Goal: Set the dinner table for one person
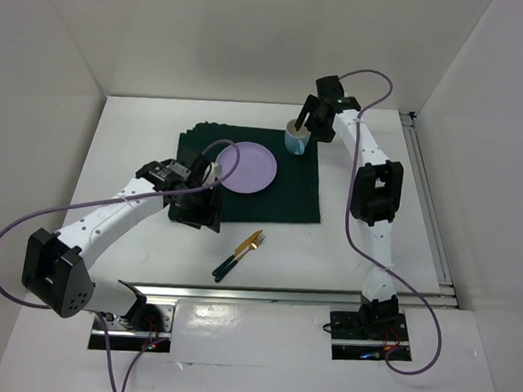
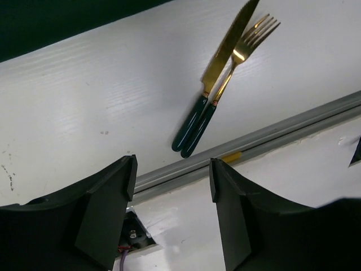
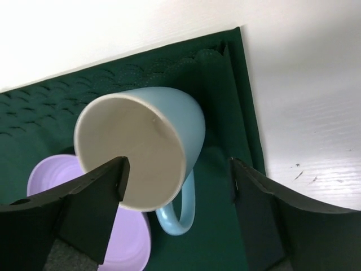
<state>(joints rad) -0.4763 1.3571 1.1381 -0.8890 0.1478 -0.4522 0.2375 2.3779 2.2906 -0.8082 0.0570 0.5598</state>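
Our left gripper [image 1: 198, 214] hangs over the near left corner of the dark green rectangular cloth placemat [image 1: 288, 198], jaws spread wide and empty. In its wrist view it faces the cutlery, so we judge it is lining up for a pick. The round lilac plate [image 1: 248, 167] lies flat on the middle of the placemat, where a diner would want it. Just off the placemat's near edge, on the bare white dinner table [image 1: 131, 144] that spreads under everything, the gold knife with a dark green handle [image 2: 224, 51] and the matching gold fork [image 2: 256, 31] lie side by side, touching, angled and unsorted. We think they have yet to flank the plate. At the placemat's far right corner the pale blue ceramic mug [image 1: 296, 143] stands upright, handle toward the near right. Our right gripper [image 3: 177, 175] hovers above it, jaws parted wide and not clamping it, probably either releasing or adjusting.
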